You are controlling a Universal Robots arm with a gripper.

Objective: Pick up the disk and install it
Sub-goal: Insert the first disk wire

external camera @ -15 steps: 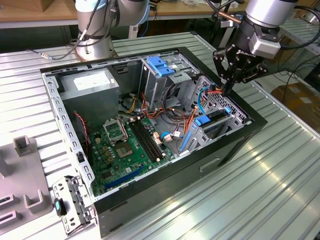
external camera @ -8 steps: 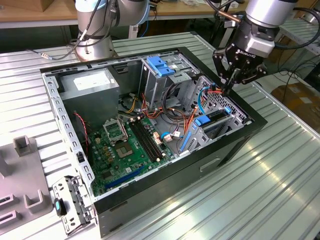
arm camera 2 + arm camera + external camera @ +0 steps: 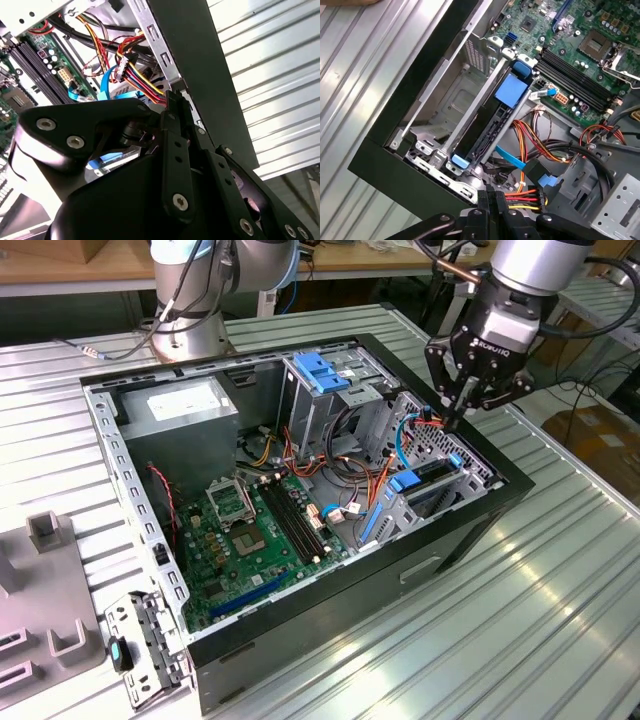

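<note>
You are in a robotics lab or workshop. A ribbed metal surface (image 3: 560, 620) carries an open computer case (image 3: 470, 540) with its boards bare. A robot arm's base (image 3: 190, 325) stands on that surface, with the black tool (image 3: 455, 412) over the case. Wooden benches (image 3: 100, 275) and a cardboard box (image 3: 600, 435) stand behind.

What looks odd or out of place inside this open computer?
Nothing looks spilled or broken. The disk stands on edge in its bay. Loose cables bunch right beside the fingers, which looks untidy.
</note>
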